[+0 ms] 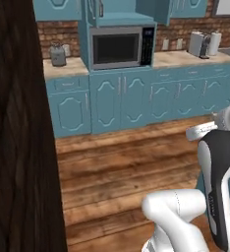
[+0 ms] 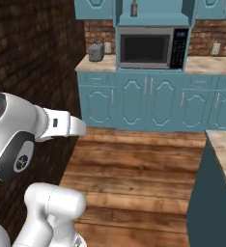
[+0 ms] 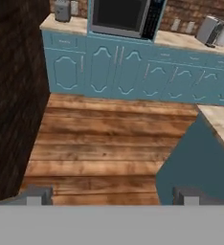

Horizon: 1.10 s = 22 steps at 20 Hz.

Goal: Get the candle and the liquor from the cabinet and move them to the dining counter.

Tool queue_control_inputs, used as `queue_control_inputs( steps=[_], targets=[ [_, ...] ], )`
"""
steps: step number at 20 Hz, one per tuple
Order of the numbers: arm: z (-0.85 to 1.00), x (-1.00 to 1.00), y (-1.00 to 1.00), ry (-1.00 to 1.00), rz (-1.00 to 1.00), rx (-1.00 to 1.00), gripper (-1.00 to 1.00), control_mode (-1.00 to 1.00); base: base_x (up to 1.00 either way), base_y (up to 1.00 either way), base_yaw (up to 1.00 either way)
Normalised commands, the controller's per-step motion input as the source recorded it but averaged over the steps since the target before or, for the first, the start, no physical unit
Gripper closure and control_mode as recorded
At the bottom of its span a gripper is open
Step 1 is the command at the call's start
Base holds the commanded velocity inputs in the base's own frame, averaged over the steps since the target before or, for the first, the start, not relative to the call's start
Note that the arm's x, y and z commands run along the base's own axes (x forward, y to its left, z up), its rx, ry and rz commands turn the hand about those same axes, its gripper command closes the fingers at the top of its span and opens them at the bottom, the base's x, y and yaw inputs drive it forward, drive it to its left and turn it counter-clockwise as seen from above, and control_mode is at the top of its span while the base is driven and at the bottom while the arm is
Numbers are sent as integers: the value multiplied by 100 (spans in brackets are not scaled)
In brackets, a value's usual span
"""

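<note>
The cabinet [image 2: 153, 19] above the microwave stands open, its doors swung out to both sides; its lower edge also shows in the left base view [image 1: 122, 20]. Inside it stands the liquor [image 2: 134, 8], a dark bottle, cut off by the top of the frame. The candle is out of view. The dining counter [image 2: 225, 144] with its beige marble top and teal base is close on my right, and its corner shows in the hand view [image 3: 221, 122]. My gripper [image 3: 113, 197] hangs open over the wooden floor, its fingertips [image 3: 37, 196] far apart and holding nothing.
A microwave [image 2: 151, 47] sits under the open cabinet. A toaster [image 2: 95, 50] stands on the small counter at the left, and a silver appliance and a white paper towel roll on the counter to the right. A dark brick wall [image 1: 18, 123] is close on the left. Wooden floor [image 3: 104, 139] lies ahead.
</note>
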Motion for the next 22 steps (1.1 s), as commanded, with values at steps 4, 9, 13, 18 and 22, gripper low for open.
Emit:
queue_control_inputs(
  steps=[4,9,13,18,22],
  targets=[
    [0,0,0,0,0,0,-100,100,98,5,26],
    [0,0,0,0,0,0,-100,100,96,0,31],
    [0,0,0,0,0,0,-100,100,93,-6,29],
    [0,0,0,0,0,0,-100,100,82,-24,17],
    [0,0,0,0,0,0,-100,100,73,-35,9]
  ],
)
